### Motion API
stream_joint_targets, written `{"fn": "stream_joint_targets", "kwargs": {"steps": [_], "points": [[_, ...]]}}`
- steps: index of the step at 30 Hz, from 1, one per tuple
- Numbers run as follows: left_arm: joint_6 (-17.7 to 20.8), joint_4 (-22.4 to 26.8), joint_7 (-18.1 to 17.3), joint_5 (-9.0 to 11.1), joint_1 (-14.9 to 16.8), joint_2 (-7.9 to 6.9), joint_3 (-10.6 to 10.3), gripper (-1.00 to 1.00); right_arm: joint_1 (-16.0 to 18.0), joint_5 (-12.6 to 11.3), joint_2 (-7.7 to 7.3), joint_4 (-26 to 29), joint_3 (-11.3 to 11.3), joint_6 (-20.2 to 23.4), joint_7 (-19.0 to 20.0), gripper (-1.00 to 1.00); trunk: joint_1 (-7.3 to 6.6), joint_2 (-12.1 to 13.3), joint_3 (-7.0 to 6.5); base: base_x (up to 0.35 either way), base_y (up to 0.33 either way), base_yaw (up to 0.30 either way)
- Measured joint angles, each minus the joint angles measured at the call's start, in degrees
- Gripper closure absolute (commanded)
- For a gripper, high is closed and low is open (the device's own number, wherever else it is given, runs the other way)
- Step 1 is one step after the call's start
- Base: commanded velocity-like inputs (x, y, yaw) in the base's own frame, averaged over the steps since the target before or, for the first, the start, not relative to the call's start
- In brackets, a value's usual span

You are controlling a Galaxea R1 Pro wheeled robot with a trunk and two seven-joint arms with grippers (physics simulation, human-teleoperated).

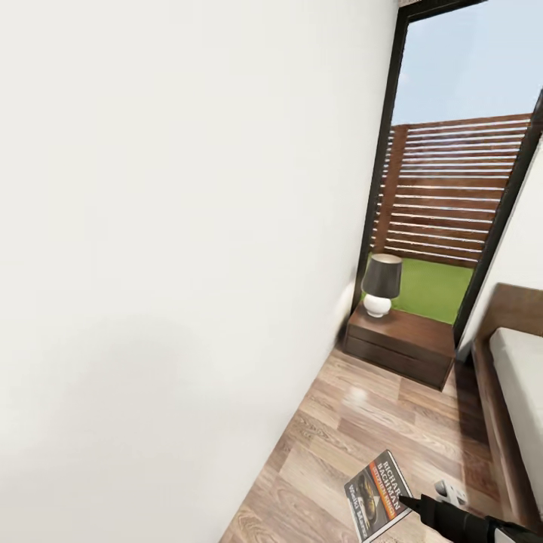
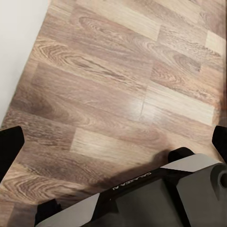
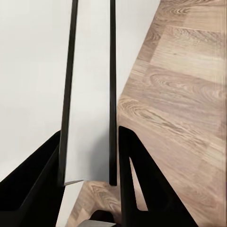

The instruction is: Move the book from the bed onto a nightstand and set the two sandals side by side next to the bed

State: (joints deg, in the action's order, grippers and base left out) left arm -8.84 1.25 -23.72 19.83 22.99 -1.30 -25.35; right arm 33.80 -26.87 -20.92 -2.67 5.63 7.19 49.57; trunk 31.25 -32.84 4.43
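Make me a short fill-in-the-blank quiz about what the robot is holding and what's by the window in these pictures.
1. The right hand grips the ____ edge-on between its fingers.
2. On the nightstand stands a ____ with a dark shade.
3. The nightstand sits in front of the tall ____.
4. The floor is made of wood ____.

Missing words: book; lamp; window; planks

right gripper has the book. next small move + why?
Probably turn right toward the dark reddish-brown wooden nightstand before reaching. The right gripper is shut on the thin grey-and-orange paperback book, held above the wood-plank floor, and the nightstand's bare top beside the grey-shaded lamp looks off to the right.
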Motion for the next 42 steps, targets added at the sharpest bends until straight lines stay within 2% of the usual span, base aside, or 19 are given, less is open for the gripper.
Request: {"fn": "stream_joint_targets", "kwargs": {"steps": [25, 36, 42], "points": [[0.0, 0.0, 0.0, 0.0, 0.0, 0.0, 0.0, -1.0, 0.0, 0.0, 0.0, 0.0, -0.1, 0.0, 0.0, 1.0, 0.0, 0.0, 0.0, 0.002, 0.0, -0.249], [0.0, 0.0, 0.1, 0.0, 0.0, 0.0, 0.0, -1.0, 0.0, 0.0, 0.0, 0.0, -0.1, 0.0, 0.0, 1.0, -0.02, 0.0, 0.0, 0.233, 0.0, -0.248], [0.0, 0.0, 0.0, 0.0, 0.0, 0.0, 0.0, -1.0, 0.0, 0.0, 0.0, 0.0, -0.1, 0.0, 0.0, 1.0, 0.0, 0.0, 0.0, 0.054, 0.0, -0.248]]}}
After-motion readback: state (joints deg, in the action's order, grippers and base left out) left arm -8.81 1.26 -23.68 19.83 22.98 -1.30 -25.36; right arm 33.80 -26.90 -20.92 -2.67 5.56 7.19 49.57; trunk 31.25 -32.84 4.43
